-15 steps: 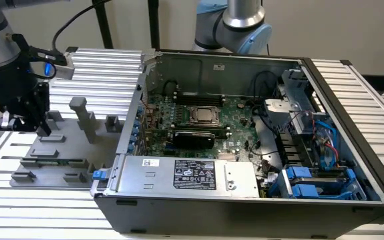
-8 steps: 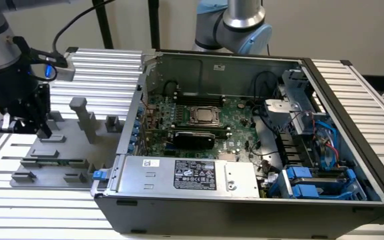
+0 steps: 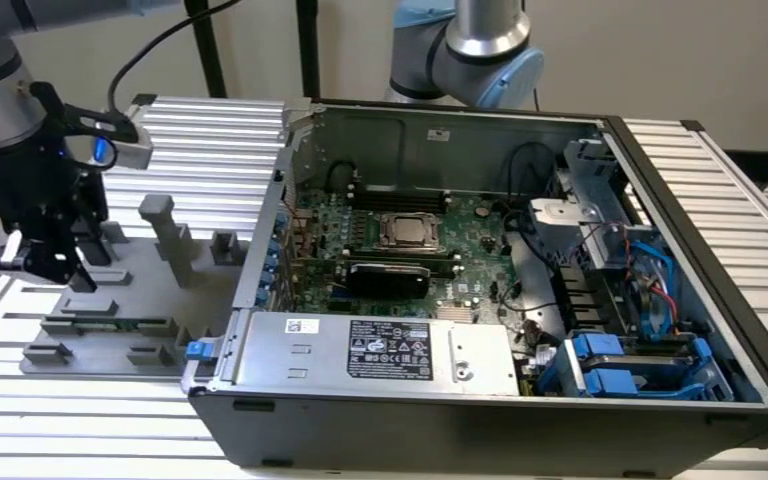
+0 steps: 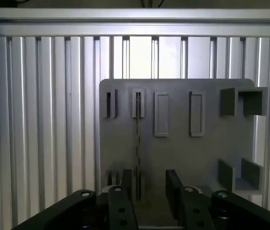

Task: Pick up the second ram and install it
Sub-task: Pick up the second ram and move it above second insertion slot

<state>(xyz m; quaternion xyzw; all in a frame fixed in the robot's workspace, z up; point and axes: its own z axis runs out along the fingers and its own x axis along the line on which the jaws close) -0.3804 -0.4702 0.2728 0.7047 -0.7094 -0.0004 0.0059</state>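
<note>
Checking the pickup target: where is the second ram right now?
The second ram stands on edge in the gray fixture tray at the exterior view's left, beside the computer case, below the gripper.

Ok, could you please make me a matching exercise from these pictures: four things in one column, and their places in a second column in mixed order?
Things:
1. memory stick
2. processor
3. power supply
4. gripper

Places:
A. in the middle of the motherboard
B. open, above the grey holder
C. in a slot of the grey holder, outside the computer case
D. inside the computer case, against the wall nearest the exterior camera, label on top

Pairs: 1-C; 2-A; 3-D; 4-B
</note>
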